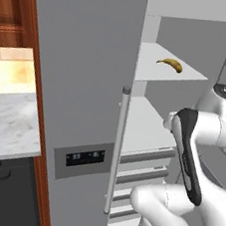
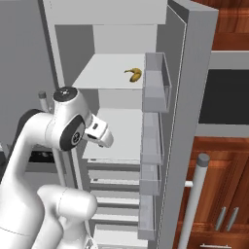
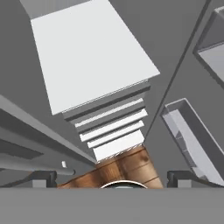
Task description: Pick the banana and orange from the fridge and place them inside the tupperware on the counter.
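Fridge (image 1: 84, 81) stands with its right door swung open, white shelves and drawers bared to the arm. On the upper shelf (image 2: 104, 73) lies the banana (image 2: 133, 74), alone, near the shelf's front edge and toward the side with the door bins (image 2: 155, 82). The shelf below looks bare.

The arm is folded in front of the fridge, its wrist at about the height of the lower shelf and below the banana. The end effector (image 3: 111, 177) points down past the drawer fronts toward the wooden floor (image 3: 122, 168); its two dark fingertips (image 3: 43, 178) sit far apart at the bottom of the hand view, so it stands wide with nothing between them.

By my reading, the step in hand is the reach for the first fruit, barely begun. The next move calls for lifting the wrist to the upper shelf, turning the hand to face the banana, and coming in over the shelf without clipping the door bins. A strip of marble counter (image 1: 6, 122) shows left of the fridge; the orange may lie somewhere these angles hide.
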Controlling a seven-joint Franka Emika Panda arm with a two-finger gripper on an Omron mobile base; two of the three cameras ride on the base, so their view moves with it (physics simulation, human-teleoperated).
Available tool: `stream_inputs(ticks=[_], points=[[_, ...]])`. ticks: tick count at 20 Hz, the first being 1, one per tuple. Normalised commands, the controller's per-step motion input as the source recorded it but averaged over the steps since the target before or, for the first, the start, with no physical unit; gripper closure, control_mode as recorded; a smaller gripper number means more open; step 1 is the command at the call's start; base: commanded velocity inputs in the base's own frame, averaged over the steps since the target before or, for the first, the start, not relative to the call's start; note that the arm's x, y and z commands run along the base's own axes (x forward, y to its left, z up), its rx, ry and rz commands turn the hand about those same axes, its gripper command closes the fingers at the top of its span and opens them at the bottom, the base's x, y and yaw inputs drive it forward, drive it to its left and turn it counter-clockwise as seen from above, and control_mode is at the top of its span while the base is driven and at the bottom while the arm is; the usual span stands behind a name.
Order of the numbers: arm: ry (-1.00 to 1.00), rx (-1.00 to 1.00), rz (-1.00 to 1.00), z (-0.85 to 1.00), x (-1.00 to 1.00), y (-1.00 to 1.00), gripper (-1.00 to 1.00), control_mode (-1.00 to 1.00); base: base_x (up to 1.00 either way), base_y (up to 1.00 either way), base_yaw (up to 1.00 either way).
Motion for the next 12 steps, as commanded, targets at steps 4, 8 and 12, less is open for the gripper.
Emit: stream_inputs(ticks=[4,8,12], points=[[0.0,-0.01,0.0,0.71,0.45,-0.26,-1.0,-1.0,0.0,0.0,0.0],[0.0,-0.09,0.0,0.58,0.55,-0.13,-1.0,-1.0,0.0,0.0,0.0],[0.0,-0.07,0.0,0.43,0.7,-0.13,-1.0,-1.0,0.0,0.0,0.0]])
